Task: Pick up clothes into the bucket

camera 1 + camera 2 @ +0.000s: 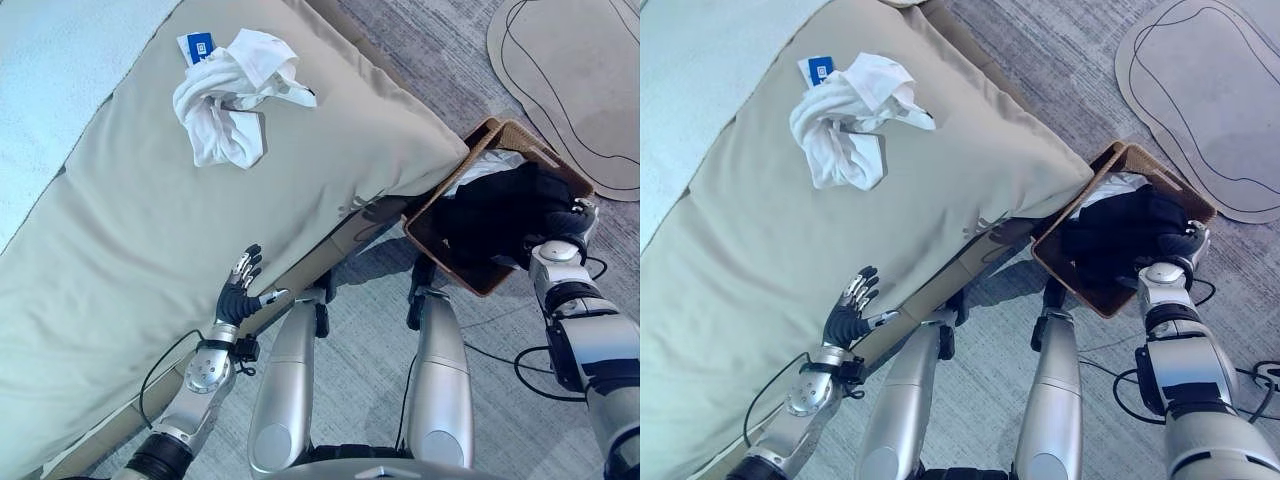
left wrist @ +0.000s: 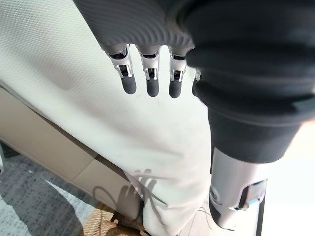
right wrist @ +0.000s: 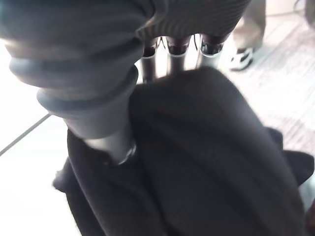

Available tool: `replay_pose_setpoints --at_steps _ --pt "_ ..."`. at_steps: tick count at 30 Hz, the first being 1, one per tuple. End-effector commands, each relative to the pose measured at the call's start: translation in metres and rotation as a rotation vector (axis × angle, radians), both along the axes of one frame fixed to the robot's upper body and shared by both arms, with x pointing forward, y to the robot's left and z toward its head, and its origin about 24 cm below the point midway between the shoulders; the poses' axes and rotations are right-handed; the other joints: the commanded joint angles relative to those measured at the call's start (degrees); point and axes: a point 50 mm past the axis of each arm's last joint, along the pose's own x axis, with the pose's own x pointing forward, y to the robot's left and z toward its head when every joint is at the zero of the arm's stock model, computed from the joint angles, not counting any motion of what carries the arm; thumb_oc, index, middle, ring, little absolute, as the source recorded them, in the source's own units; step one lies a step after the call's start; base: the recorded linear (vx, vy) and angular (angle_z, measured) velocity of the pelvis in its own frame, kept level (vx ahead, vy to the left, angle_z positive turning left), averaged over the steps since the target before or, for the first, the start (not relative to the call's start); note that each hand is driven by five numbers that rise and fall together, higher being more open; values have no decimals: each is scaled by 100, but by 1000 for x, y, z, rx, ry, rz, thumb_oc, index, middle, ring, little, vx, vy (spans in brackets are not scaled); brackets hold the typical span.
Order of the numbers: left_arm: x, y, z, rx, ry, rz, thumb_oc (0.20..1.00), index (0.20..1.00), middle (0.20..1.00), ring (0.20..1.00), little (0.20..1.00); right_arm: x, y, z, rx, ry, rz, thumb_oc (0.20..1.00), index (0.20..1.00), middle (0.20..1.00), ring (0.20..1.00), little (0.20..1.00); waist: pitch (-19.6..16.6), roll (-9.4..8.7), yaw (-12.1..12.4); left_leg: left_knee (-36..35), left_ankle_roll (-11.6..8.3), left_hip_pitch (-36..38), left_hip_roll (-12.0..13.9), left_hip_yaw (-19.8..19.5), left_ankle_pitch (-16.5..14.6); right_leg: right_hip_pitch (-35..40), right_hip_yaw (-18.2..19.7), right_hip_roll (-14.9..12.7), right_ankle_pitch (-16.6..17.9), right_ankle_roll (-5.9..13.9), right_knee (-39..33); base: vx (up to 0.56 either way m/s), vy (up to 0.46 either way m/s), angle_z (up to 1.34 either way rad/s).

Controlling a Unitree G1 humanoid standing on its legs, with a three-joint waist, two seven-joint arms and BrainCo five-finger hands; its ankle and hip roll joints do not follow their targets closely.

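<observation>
The left hand (image 1: 240, 285) hovers with fingers straight and spread over the near edge of the beige cushion (image 1: 200, 230), holding nothing. The right hand (image 1: 1185, 245) is at the wicker basket (image 1: 437, 247) on the floor, its fingers buried in a black garment (image 1: 500, 215); whether they grip it I cannot tell. That garment lies in the basket over something white, so part of the job looks done. A crumpled white shirt (image 1: 235, 95) remains farther up the cushion, well apart from both hands. The floor is grey carpet (image 1: 500, 360), with a pale rug (image 1: 580, 90) beyond the basket.
</observation>
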Motion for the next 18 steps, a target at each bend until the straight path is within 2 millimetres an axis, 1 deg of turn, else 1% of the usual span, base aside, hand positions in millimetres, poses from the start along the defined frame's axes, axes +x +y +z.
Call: replay_pose_setpoints --at_steps 1,3,6,7,8,9,10,13,14,15,16,17,18 --pt "-10 1 -4 -8 3 10 1000 1000 1000 1000 1000 -23 -28 -4 -34 54 -131 1000 1000 1000 1000 1000 -440 147 -36 480 80 -192 21 -46 -428 157 15 117 313 126 -174 0 0 0" --pt "-9 3 -3 -6 2 21 1000 1000 1000 1000 1000 -24 -26 -9 -3 43 -139 1000 1000 1000 1000 1000 -468 134 -48 418 80 -97 23 -45 -422 244 2 115 333 132 -243 0 0 0" --pt "-6 8 -4 -31 2 58 1000 1000 1000 1000 1000 -22 -17 -17 24 4 -85 1000 1000 1000 1000 1000 -529 90 -78 217 70 114 28 -48 -365 473 -37 106 416 158 -496 0 0 0" --pt "-6 8 -4 -31 2 58 1000 1000 1000 1000 1000 -22 -17 -17 24 4 -85 1000 1000 1000 1000 1000 -525 90 -79 209 70 123 28 -50 -362 483 -40 106 419 158 -503 0 0 0" --pt "-5 11 -4 -43 -4 77 1000 1000 1000 1000 1000 -22 -12 -23 63 -42 -71 1000 1000 1000 1000 1000 -557 68 -103 75 55 243 32 -53 -320 595 -56 98 474 178 -634 0 0 0" --pt "-5 12 -3 -43 -6 81 1000 1000 1000 1000 1000 -25 -12 -28 74 -38 -68 1000 1000 1000 1000 1000 -571 54 -108 18 53 295 31 -56 -298 653 -66 96 504 186 -702 0 0 0" --pt "-6 12 -3 -43 -5 81 1000 1000 1000 1000 1000 -25 -12 -28 75 -37 -69 1000 1000 1000 1000 1000 -569 53 -107 9 53 305 31 -57 -294 664 -68 96 508 186 -711 0 0 0" --pt "-5 14 -3 -48 -10 89 1000 1000 1000 1000 1000 -34 -4 -49 105 -7 -62 1000 1000 1000 1000 1000 -646 -21 -144 -292 20 568 44 -83 -173 961 -157 96 619 218 -1027 10 -4 2" --pt "-5 14 -3 -47 -9 89 1000 1000 1000 1000 1000 -34 -4 -49 105 -6 -62 1000 1000 1000 1000 1000 -643 -22 -144 -302 19 580 43 -85 -168 975 -161 96 622 218 -1036 40 -20 3" --pt "-3 17 -4 -43 -9 107 1000 1000 1000 1000 1000 -40 6 -65 120 -1 -16 1000 1000 1000 1000 1000 -681 -107 -184 -453 3 779 53 -108 -111 1208 -202 103 679 232 -1228 50 -33 3" --pt "-2 18 -5 -40 -7 113 1000 1000 1000 1000 1000 -44 13 -74 125 4 11 1000 1000 1000 1000 1000 -700 -149 -205 -522 -6 877 68 -137 -84 1331 -243 92 695 242 -1291 50 -33 1" --pt "-3 18 -5 -40 -6 113 1000 1000 1000 1000 1000 -44 13 -74 125 5 10 1000 1000 1000 1000 1000 -695 -150 -208 -531 -6 892 66 -142 -79 1349 -249 91 697 242 -1300 78 -62 2" --pt "-4 22 -9 -39 5 148 1000 1000 1000 1000 1000 -55 29 -89 146 -31 70 1000 1000 1000 1000 1000 -738 -240 -265 -687 -22 1118 88 -186 -25 1626 -327 82 727 265 -1457 84 -73 5"
